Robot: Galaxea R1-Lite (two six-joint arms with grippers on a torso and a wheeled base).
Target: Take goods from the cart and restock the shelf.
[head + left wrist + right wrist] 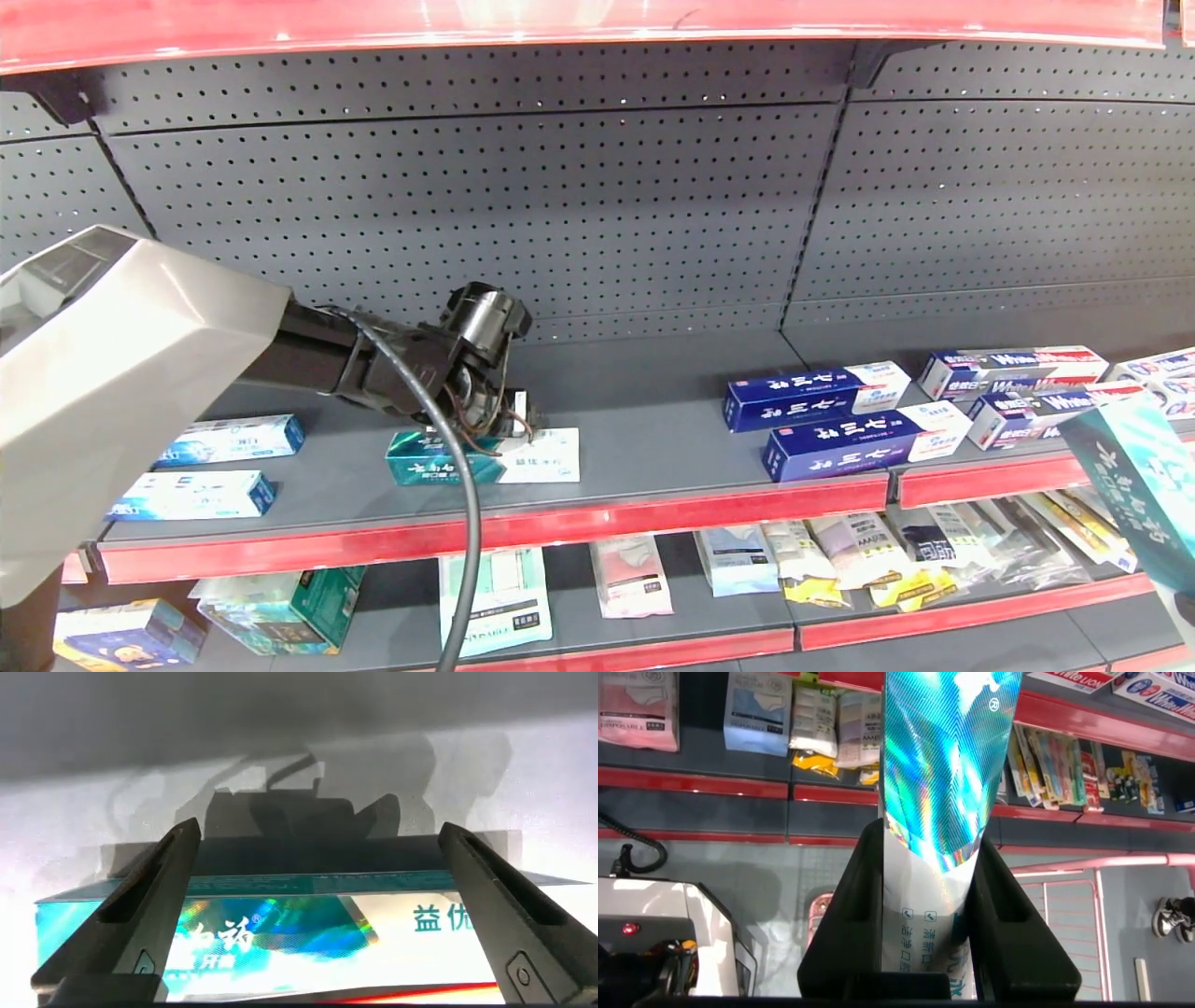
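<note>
On the shelf (pixel 653 420), near its front edge, a green box (pixel 483 457) lying flat. Right above its middle, the left gripper (pixel 320 845), jaws spread wide and holding nothing. Its fingers (pixel 140 919) standing before the box face on both sides, with the box ends running past them. Hard to say whether touching the box or only over it; in the head view, wrist and cable covering the fingertips. At the far right of the head view, a second box (pixel 1134 485) of teal colour, upright and tilted, cut off by the edge. From the right wrist, this second box clamped between the closed jaws of the right gripper (pixel 929 840), its top end out of the picture and its low end hidden behind the fingers. Further right on the shelf, blue boxes (pixel 845 415); at the left, pale boxes (pixel 229 441), partly behind the arm. On the lower shelf (pixel 747 611), packets (pixel 635 574) — too small to tell apart.
</note>
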